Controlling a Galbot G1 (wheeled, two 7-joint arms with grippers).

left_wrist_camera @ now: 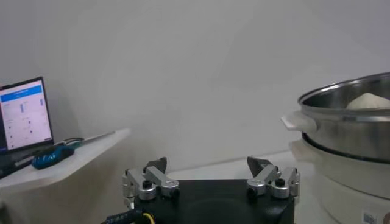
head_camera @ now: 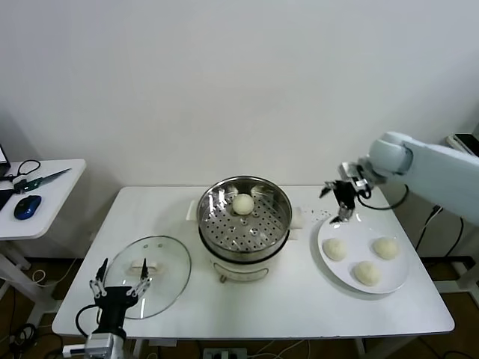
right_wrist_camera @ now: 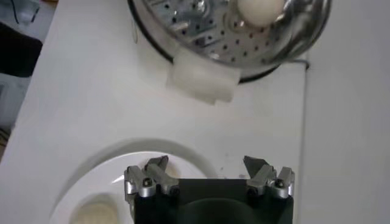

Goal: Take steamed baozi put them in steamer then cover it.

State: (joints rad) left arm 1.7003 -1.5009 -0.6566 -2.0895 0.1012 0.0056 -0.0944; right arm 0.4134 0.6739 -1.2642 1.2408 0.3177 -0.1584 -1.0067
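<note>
1. the right gripper [head_camera: 338,202] hangs with its fingers spread wide and nothing between them, above the far left rim of the flat round white plate [head_camera: 399,277], in the gap between the plate and the steamer; in the right wrist view the same gripper [right_wrist_camera: 207,169] is above the plate's rim [right_wrist_camera: 131,150] with bare tabletop ahead of it.
2. the left gripper [head_camera: 118,280] is held well above the near left edge of the white rectangular table [head_camera: 262,318], fingers wide apart and empty, just in front of the round clear glass cover with a metal rim and white handle [head_camera: 171,263], which lies flat on the table to the left of the steamer.
3. the round shiny stainless-steel steamer basket on its white pot base [head_camera: 245,224] stands mid-table, uncovered; one cream-white domed steamed baozi [head_camera: 242,203] sits on its perforated floor toward the far side (the rest of the floor is bare).
4. three more steamed baozi [head_camera: 334,249] [head_camera: 386,247] [head_camera: 367,273] rest on the plate, apart from one another.
5. open tabletop runs along the near edge; a plain white wall stands behind.
6. a small white side table [head_camera: 52,198] to the left carries a blue computer mouse [head_camera: 27,206].
</note>
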